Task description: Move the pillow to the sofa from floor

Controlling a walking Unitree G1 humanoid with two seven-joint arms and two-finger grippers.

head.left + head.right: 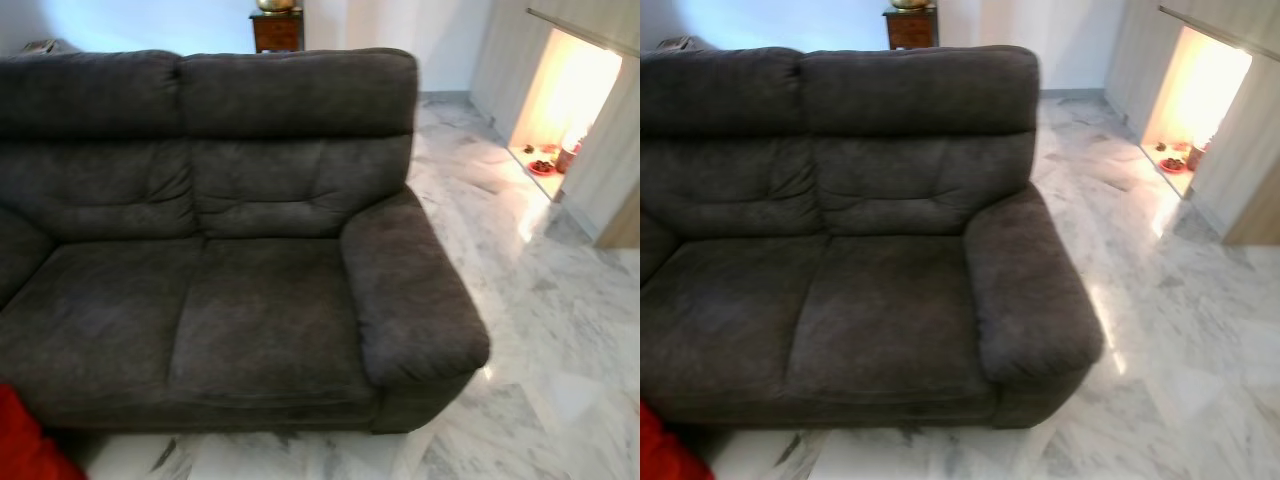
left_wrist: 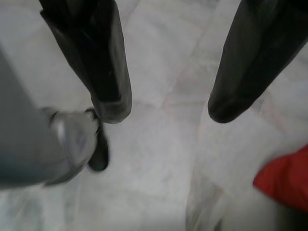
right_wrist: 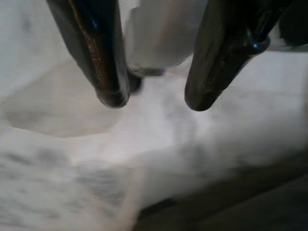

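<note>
White marble floor (image 1: 560, 330) lies around a dark grey sofa (image 1: 230, 260), and the red pillow (image 1: 25, 445) is on the floor at the sofa's front left corner, so I judge the task is not yet begun: picking up and placing are both left. The left gripper (image 2: 166, 108) and the right gripper (image 3: 151, 98) hang above the floor with fingers apart, holding nothing; the left wrist view catches the pillow's red edge near that gripper.

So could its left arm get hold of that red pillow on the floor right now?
Probably yes. The left gripper hangs over bare marble floor with its jaws open and empty, and the red pillow lies close beside it with nothing between them. It would likely still need to bend down.
</note>
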